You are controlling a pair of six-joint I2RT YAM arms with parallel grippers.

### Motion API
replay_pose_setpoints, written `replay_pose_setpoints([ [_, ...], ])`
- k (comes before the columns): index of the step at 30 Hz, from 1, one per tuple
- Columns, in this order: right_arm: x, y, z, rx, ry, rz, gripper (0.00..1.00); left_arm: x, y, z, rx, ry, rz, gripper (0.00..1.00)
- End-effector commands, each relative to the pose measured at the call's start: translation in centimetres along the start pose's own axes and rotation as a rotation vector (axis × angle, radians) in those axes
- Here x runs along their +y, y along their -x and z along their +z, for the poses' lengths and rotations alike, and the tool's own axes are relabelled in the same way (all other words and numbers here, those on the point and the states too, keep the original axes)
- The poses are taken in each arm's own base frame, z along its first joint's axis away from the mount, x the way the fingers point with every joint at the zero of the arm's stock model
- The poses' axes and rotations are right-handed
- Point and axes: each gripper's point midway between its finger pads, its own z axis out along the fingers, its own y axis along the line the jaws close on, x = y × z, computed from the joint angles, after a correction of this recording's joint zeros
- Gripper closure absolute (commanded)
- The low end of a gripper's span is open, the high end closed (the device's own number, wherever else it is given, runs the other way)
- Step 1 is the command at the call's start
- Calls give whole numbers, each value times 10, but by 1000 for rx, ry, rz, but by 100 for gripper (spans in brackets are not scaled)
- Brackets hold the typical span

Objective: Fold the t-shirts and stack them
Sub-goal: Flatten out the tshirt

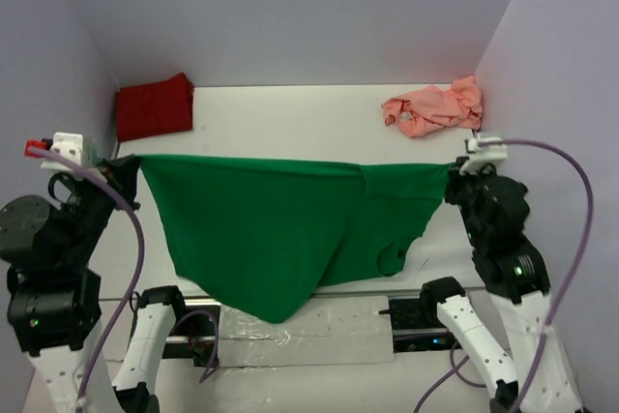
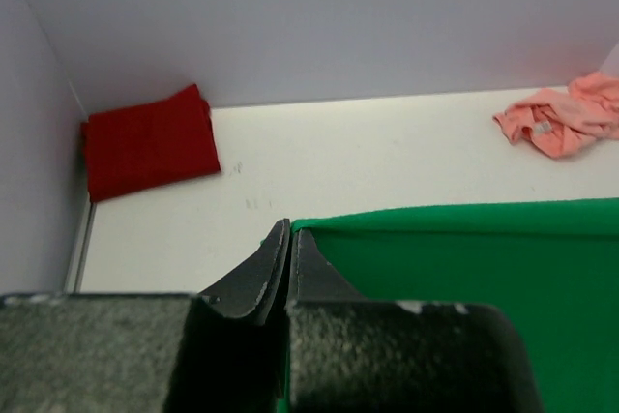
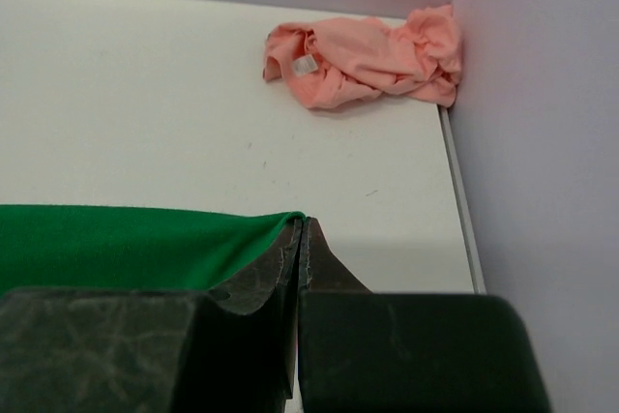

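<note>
The left fingers [image 2: 253, 282] were pressed together, pinching one top corner of the green t-shirt [image 1: 261, 229]. The right fingers [image 3: 261, 273] were likewise closed tight on the opposite corner. Both arms stood raised and spread to opposite sides of the table [image 1: 290, 123], with the shirt's top edge stretched nearly straight between them and the cloth sagging to a point near the arms' bases. The dark red t-shirt [image 1: 153, 106] lay folded in the far left corner, and the salmon pink t-shirt [image 1: 433, 108] lay crumpled in the far right corner.
</note>
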Motion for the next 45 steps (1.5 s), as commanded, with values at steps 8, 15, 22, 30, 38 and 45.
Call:
replay_pose_setpoints([
  [8, 19, -6, 110, 76, -43, -79, 100, 48, 4, 90, -192, 102, 115, 100],
  [15, 34, -17, 166, 125, -53, -103, 100, 76, -55, 147, -158, 147, 137, 100],
  [22, 47, -23, 222, 152, -85, -157, 100, 89, -87, 177, -215, 161, 134, 100],
  [30, 59, 18, 280, 46, -154, -131, 100, 103, -123, 217, -240, 188, 85, 100],
  [38, 78, 57, 324, -43, -201, -132, 100, 111, -140, 267, -275, 208, 66, 100],
  [45, 102, 37, 362, -6, -173, -147, 100, 112, -165, 291, -254, 233, 86, 100],
])
